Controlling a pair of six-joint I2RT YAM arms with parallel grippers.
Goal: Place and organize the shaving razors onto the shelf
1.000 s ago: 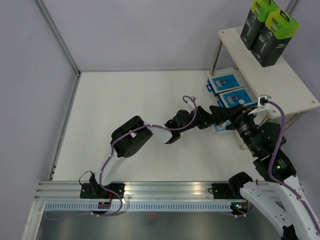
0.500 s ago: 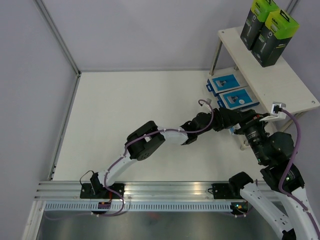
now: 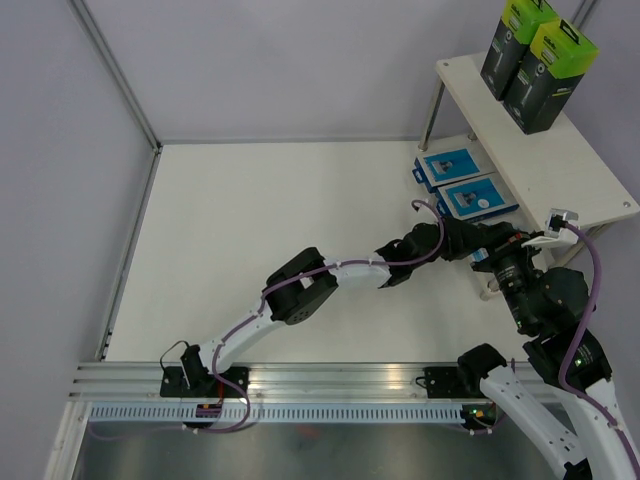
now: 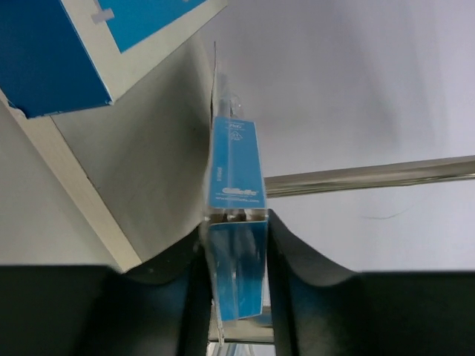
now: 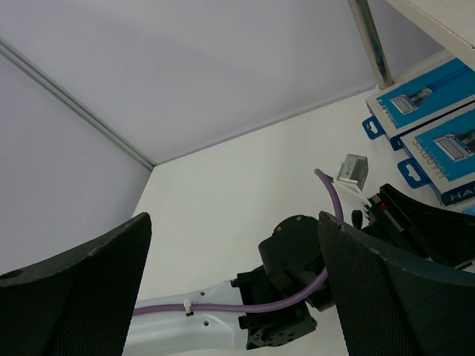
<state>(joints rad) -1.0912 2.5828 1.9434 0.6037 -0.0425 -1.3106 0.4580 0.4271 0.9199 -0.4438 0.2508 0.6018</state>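
Four packs shelved: two black boxes (image 3: 530, 65) on shelf (image 3: 590, 180) top board, two flat blue boxes (image 3: 460, 180) on lower board. Left gripper (image 4: 236, 241) clamps blister pack (image 4: 236, 170) at lower-board edge; I judge last placement pending. Right gripper (image 5: 234, 289) jaws apart, empty.

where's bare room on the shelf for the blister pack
The upper board is bare from the black boxes to its near end. Crowded: below it by the blue-and-white boxes, where the left gripper holds the blister pack.
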